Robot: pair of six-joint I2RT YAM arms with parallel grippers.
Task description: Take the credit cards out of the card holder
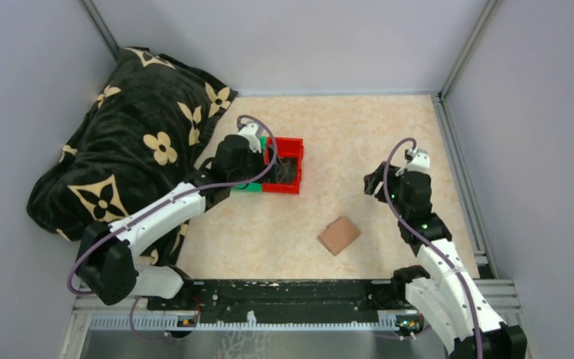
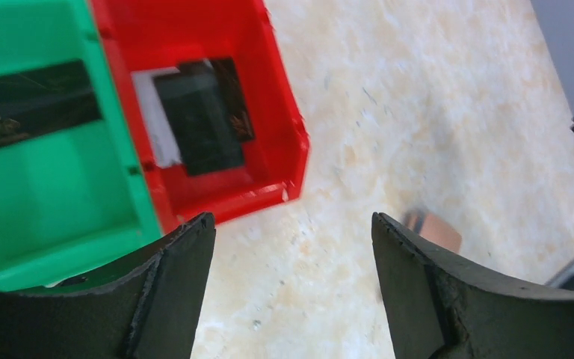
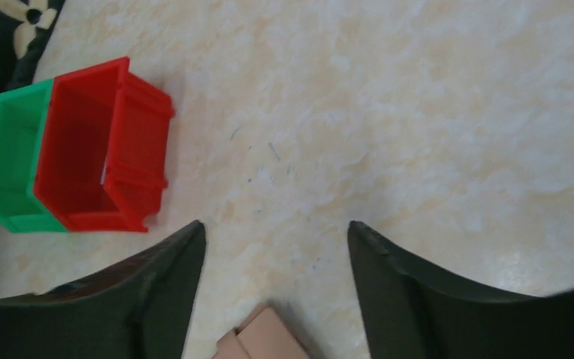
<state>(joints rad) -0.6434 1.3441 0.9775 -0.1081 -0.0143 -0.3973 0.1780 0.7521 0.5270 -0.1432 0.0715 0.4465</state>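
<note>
The left fingers (image 2: 187, 262) are released and empty above the counter (image 2: 433, 97). Dark cards (image 2: 202, 120) lie in the red bin (image 2: 269, 172) just ahead of them, and another lies in the green bin (image 2: 60, 217) beside it. The right fingers (image 3: 172, 269) are also released, with the closed holder (image 3: 265, 340) lying on the counter away from them, untouched.

A beige marbled tabletop (image 1: 359, 127) fills the middle. 2 plastic bins stand touching side by side, a little toward 10 o'clock from its centre: a red bin (image 1: 293, 143) and, on its 9 o'clock side, a green bin (image 1: 248, 187). A black cloth (image 1: 127, 161) patterned with cream flowers is heaped toward 9 o'clock, just beside the green bin. Grey walls (image 1: 306, 37) enclose 3 sides.
</note>
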